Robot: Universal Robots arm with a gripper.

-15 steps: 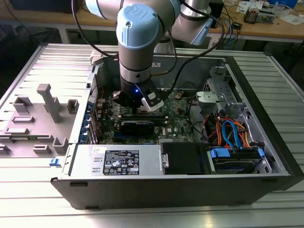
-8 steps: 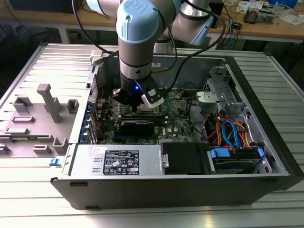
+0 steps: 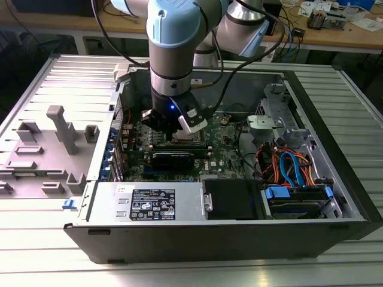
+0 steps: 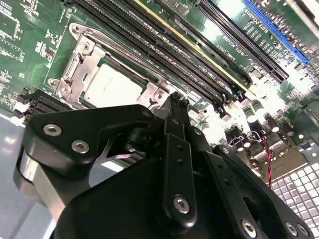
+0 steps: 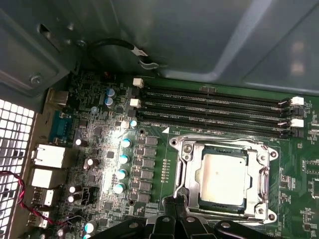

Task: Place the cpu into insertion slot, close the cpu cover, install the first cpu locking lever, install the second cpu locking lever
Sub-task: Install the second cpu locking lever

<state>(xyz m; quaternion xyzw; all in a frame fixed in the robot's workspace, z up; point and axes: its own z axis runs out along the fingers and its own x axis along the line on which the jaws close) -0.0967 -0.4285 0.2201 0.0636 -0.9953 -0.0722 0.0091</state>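
The cpu (image 5: pixel 222 177) (image 4: pixel 112 85) lies flat in the insertion slot (image 5: pixel 271 217) (image 4: pixel 75 29) on the green motherboard, its silver top showing through the window of the cpu cover (image 5: pixel 188 164) (image 4: pixel 82 62), which lies down over it. A thin locking lever rod (image 5: pixel 219 137) runs along the socket edge nearest the memory slots. My gripper (image 5: pixel 175 208) (image 4: pixel 175 102) hovers just off one corner of the socket with its black fingers pressed together and nothing seen between them. In the exterior view the gripper (image 3: pixel 179 128) hangs low inside the open computer case, right above the socket.
Long black memory slots (image 5: pixel 214 112) lie beside the socket. Capacitors (image 5: pixel 122 159) and rear ports (image 5: pixel 47 157) stand on the other side. The case (image 3: pixel 335 197) holds a power supply (image 3: pixel 152 203), drive bays with coloured cables (image 3: pixel 293 167) and a grey fixture plate (image 3: pixel 54 137) outside.
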